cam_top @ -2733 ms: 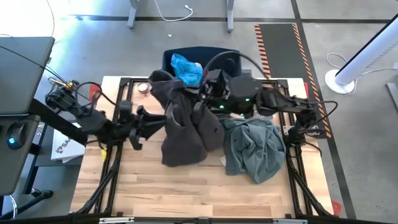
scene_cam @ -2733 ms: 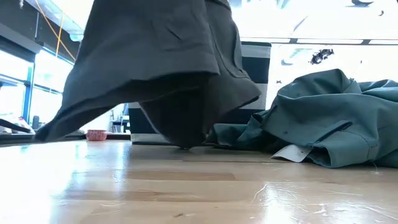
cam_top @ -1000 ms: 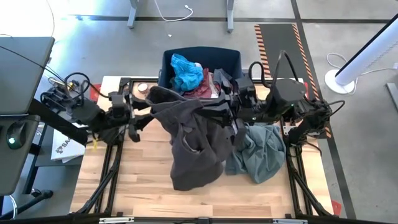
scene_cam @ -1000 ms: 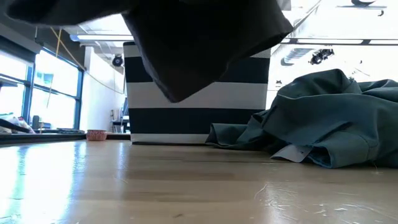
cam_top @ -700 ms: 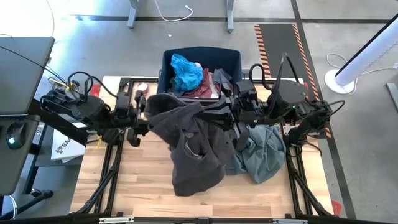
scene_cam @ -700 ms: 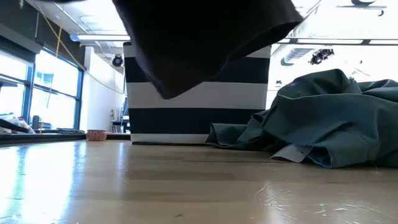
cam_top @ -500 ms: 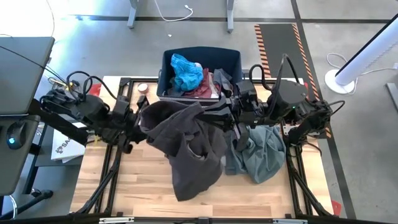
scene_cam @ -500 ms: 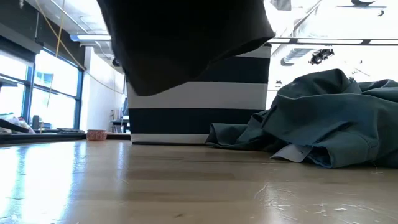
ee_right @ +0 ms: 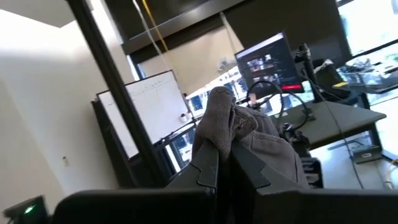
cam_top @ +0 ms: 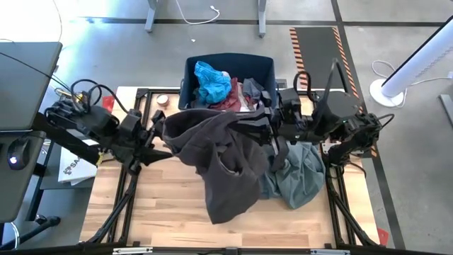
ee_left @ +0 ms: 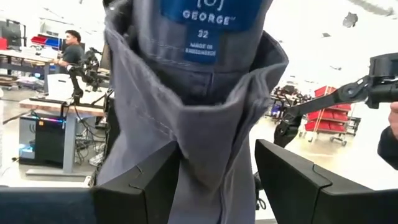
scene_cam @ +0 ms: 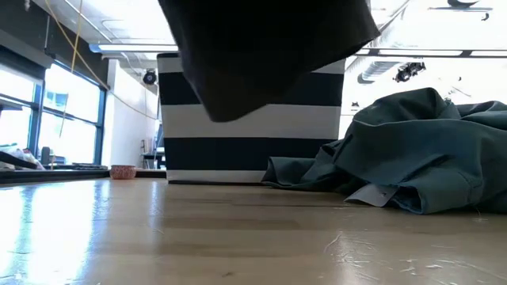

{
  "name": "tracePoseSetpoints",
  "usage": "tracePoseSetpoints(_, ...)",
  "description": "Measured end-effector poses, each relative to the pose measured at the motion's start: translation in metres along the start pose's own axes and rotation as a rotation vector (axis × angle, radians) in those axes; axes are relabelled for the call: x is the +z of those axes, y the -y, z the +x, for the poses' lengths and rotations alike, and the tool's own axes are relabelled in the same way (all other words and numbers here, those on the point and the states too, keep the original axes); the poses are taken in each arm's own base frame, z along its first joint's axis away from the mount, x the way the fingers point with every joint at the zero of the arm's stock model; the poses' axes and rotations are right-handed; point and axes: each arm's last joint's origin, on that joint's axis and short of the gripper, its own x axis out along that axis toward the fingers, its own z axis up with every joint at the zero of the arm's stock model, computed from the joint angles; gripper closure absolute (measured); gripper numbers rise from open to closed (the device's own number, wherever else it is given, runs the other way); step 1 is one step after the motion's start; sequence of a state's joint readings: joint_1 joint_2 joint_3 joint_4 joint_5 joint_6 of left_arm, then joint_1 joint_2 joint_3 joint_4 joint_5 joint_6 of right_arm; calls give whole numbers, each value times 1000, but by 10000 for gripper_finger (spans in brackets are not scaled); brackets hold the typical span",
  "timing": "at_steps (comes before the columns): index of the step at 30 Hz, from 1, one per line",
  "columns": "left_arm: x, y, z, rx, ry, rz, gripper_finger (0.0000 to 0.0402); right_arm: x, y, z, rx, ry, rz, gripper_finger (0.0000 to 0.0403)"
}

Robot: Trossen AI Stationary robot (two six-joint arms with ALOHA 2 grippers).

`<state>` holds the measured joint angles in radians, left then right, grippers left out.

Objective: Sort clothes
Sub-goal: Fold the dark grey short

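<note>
From above, you have the dark grey-brown trousers [cam_top: 223, 159] stretched between both arms at the centre of the frame, with the long loose end hanging toward the lower middle. Your left gripper [cam_top: 157, 134] sits at the trousers' left edge, left of centre; your right gripper [cam_top: 269, 131] is at their right edge, just right of centre. That top view does not tell you how either one grips.

The left wrist view fills that in: the two dark fingers [ee_left: 140, 186] stand wide apart with the waistband [ee_left: 199, 93] bunched between them, a blue label reading "GEORGE 32" at the top middle. The right wrist view shows the other end: the fingers [ee_right: 208, 174] pressed tight together, pinching a fold of the grey-brown cloth [ee_right: 239, 134] that rises from their tips.

The low view alone shows you height: the hem of the trousers [scene_cam: 261, 55] hangs in the upper middle, clear of the wooden table [scene_cam: 198, 237]. Behind it stands the navy bin with white stripes [scene_cam: 261, 146], and the grey-green shirt [scene_cam: 420, 154] lies heaped at the right. From above, the bin [cam_top: 191, 71] at the top centre holds a bright blue piece [cam_top: 212, 79] and a maroon piece [cam_top: 230, 101], which the low view hides.
</note>
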<state>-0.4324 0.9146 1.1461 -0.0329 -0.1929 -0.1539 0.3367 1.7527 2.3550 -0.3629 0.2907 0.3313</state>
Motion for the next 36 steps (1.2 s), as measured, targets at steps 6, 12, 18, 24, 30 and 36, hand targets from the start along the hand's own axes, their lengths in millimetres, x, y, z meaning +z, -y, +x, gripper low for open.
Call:
tracePoseSetpoints(6,-8,1,13,28,-18,15,194,1,2,0,-72,24,0,398)
tracePoseSetpoints(12,-4,-1,14,122,41,50,194,1,2,0,-90,31,7,398)
tracePoseSetpoints(18,2,-2,13,162,95,88,225,0,3,0,-94,29,6,398)
tracePoseSetpoints(24,9,-3,5,175,121,149,370,-5,5,0,-112,-23,-13,398)
tracePoseSetpoints(30,16,-5,-7,218,143,168,381,-14,12,0,-179,-111,-31,398)
tracePoseSetpoints(36,17,-10,-20,326,104,178,384,-19,36,-1,-287,-216,-54,398)
